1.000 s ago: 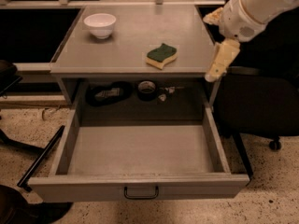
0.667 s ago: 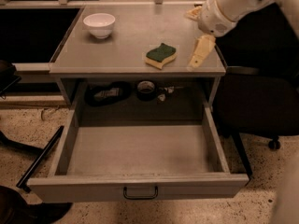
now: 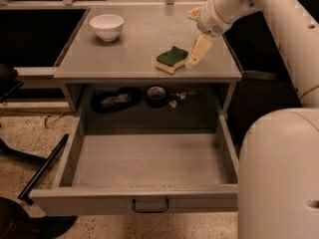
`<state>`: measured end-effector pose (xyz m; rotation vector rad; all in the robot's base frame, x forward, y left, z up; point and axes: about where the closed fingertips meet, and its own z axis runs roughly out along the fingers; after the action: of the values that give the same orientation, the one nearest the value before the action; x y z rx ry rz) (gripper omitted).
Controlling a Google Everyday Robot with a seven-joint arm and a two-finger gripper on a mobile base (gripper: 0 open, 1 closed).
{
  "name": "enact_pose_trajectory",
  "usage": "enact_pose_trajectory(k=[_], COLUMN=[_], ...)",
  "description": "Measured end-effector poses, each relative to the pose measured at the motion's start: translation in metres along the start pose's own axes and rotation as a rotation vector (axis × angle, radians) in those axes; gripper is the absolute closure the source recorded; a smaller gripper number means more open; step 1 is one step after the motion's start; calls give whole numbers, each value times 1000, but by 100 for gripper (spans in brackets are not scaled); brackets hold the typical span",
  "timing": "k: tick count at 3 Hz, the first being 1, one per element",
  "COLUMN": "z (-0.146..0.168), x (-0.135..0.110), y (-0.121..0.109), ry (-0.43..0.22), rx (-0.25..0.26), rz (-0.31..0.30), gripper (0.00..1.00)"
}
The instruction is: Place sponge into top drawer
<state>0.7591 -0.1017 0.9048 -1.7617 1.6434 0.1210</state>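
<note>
The sponge (image 3: 172,59), yellow with a dark green top, lies on the grey tabletop (image 3: 134,49) near its front right edge. The top drawer (image 3: 134,199) is pulled out wide below the tabletop; its inside is bare and its dark handle (image 3: 150,205) is at the front centre. My gripper (image 3: 191,39) hangs over the right side of the tabletop, just right of the sponge. It is open, with one cream finger (image 3: 198,51) pointing down beside the sponge's right end and the other further back. It holds nothing.
A white bowl (image 3: 106,26) stands at the tabletop's back left. Behind the drawer, in the recess, lie a tape roll (image 3: 156,94) and a black cable bundle (image 3: 115,100). My white body (image 3: 279,173) fills the lower right. Dark chair parts (image 3: 10,81) stand at the left.
My gripper has moved left and further over the tabletop, ending close beside the sponge's right end. The sponge, bowl and drawer have not moved.
</note>
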Motion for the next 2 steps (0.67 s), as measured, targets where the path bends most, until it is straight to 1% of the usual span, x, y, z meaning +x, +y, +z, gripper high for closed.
enact_pose_trajectory(k=[1,2], z=[24,52], x=[1,-4], y=[-8,-14], ry=[-29,-65], rx=[-25,-59], rz=[-15,-45], gripper=[0,0])
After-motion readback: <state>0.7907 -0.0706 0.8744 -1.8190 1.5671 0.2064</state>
